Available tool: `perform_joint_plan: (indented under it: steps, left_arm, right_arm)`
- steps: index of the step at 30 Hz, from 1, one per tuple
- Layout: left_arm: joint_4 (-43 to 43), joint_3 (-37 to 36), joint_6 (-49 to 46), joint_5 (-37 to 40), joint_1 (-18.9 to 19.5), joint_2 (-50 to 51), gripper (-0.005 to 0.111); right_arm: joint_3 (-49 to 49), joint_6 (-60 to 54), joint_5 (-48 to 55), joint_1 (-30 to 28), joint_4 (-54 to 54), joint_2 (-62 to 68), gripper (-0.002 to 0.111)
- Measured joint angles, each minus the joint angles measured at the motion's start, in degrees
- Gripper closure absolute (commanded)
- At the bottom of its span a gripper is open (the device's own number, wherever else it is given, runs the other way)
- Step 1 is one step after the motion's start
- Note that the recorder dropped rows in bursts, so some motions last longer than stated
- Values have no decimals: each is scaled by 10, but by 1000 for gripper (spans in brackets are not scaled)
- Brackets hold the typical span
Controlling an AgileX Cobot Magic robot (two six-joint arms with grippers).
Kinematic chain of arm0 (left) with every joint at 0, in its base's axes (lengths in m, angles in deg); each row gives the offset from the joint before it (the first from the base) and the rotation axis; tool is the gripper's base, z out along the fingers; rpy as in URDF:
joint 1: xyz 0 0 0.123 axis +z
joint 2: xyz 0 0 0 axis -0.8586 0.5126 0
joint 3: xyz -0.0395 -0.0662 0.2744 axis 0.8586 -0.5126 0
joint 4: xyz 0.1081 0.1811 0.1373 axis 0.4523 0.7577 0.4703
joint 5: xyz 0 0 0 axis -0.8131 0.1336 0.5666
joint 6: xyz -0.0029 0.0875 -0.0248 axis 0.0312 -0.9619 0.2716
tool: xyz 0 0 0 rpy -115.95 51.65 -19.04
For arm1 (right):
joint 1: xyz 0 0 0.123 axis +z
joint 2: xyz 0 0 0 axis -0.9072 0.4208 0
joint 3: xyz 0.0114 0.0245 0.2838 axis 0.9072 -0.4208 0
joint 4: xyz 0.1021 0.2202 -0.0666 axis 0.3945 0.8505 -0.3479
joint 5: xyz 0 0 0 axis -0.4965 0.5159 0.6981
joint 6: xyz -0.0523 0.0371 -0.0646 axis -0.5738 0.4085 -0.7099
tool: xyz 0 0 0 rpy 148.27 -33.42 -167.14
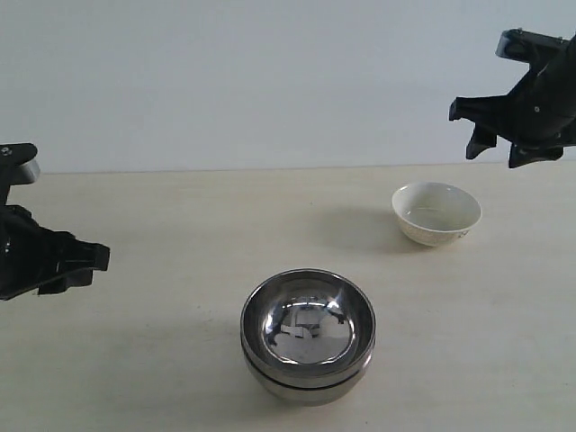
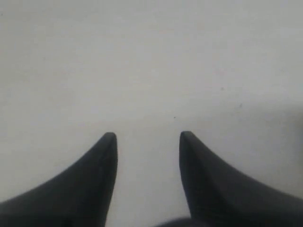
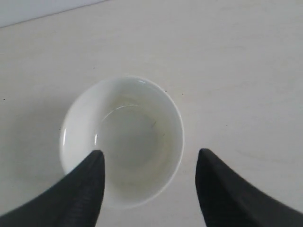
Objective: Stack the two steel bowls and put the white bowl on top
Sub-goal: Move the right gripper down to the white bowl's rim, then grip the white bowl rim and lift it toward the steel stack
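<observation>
The two steel bowls [image 1: 308,335] sit nested, one inside the other, near the table's front centre. Alone at the back right stands the white bowl [image 1: 436,212], upright and empty; it also fills the right wrist view as the white bowl [image 3: 122,140]. High above it and slightly to the right hangs my right gripper [image 1: 500,146], open, and in the wrist view the right gripper [image 3: 150,152] spans one side of the rim without touching. At the far left my left gripper [image 1: 97,261] is open over bare table; the left gripper [image 2: 147,135] holds nothing.
The pale wooden table [image 1: 162,234] meets a plain white wall behind. Nothing else stands on it besides the bowls.
</observation>
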Motion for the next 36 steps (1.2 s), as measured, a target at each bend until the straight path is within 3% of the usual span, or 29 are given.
perform_joint_plan:
  steps: [8,21,22,26,27,36]
  left_arm:
    - [0,15,-24,-23,0,56,66]
    - [0,21,-45,-50,0,60,66]
    - [0,21,-46,-50,0,60,66]
    - [0,21,-46,-50,0,60,66]
    - [0,21,-46,-50,0,60,66]
    - [0,21,-47,-50,0,60,66]
  right_arm:
    - [49,-58,-9,-2,59,94,57]
    - [76,-84,-33,-12,41,173,57]
    - [76,-84,-33,-12,41,175,60]
    - [76,-87,-36,-12,42,181,103]
    - [76,-87,-36,-12,42,182,108]
    - [76,-100,-25,-12,54,182,108]
